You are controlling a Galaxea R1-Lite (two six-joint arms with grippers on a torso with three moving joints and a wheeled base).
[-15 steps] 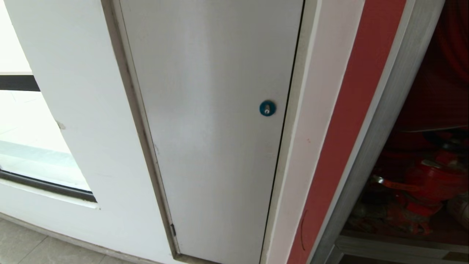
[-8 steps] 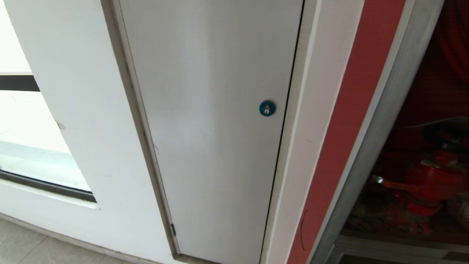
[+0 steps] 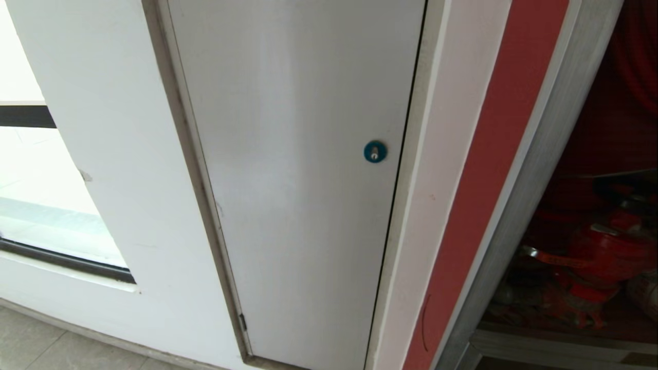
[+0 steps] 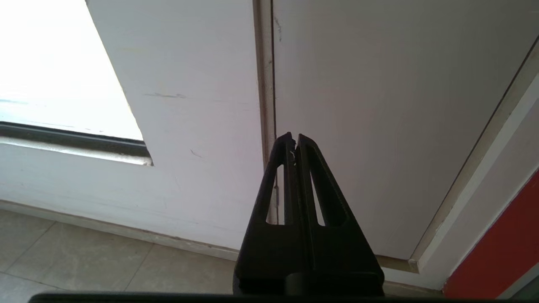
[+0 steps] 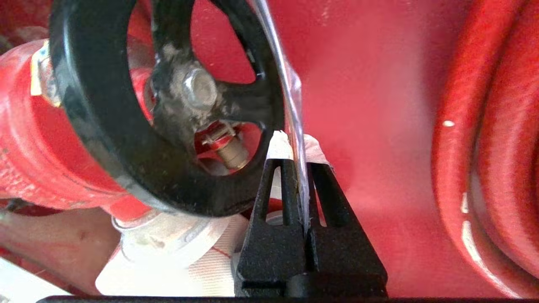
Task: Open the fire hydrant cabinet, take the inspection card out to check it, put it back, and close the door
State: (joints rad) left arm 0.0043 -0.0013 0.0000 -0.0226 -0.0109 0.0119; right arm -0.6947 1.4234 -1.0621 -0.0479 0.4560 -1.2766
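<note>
**Me:** The inspection card point(image 5: 290, 97) is pinched edge-on between my right gripper point(image 5: 300, 166) fingers, which are pressed together on its thin laminated edge. It is inside the fire hydrant cabinet point(image 3: 534, 169), just beside the black handwheel point(image 5: 105, 126) of the red valve point(image 5: 25, 147).

**Colleague:** Is it touching the wheel?

**Me:** I cannot tell; from the right wrist view the sheet runs up past the wheel's rim, very close. The red hose reel point(image 5: 497, 168) is on the other side of the card, well apart, and the white rolled hose point(image 5: 177, 256) lies below the valve.

**Colleague:** And the cabinet?

**Me:** Open. In the head view its red interior and valve point(image 3: 606, 252) show past the silver frame, at the right edge. The card shows there only as a faint pale line.

**Colleague:** Your left gripper point(image 4: 294, 141)?

**Me:** Closed on nothing, fingers together, hanging low in front of the plain white door point(image 3: 298, 180) with the blue lock point(image 3: 375, 151), near the floor tiles point(image 4: 84, 261).
</note>
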